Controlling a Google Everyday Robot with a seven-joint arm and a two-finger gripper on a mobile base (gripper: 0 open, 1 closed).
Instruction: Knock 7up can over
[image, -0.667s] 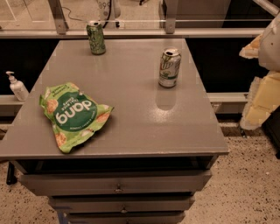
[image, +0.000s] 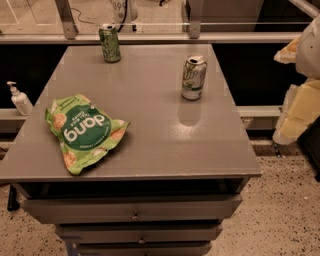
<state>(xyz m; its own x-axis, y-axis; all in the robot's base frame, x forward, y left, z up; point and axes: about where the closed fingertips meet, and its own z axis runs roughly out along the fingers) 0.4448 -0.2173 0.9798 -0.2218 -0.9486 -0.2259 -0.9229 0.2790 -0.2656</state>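
The 7up can (image: 194, 77) is pale silver-white with green lettering and a silver top. It stands upright on the grey table (image: 150, 150), towards the right side and past the middle. My gripper (image: 300, 107) shows as pale cream parts at the right edge of the camera view. It is beyond the table's right edge and well apart from the can. It touches nothing on the table.
A darker all-green can (image: 110, 43) stands upright at the table's far left. A green chip bag (image: 82, 131) lies at the front left. A white pump bottle (image: 20, 99) stands on a ledge left of the table. Drawers sit under the tabletop, and speckled floor lies to the right.
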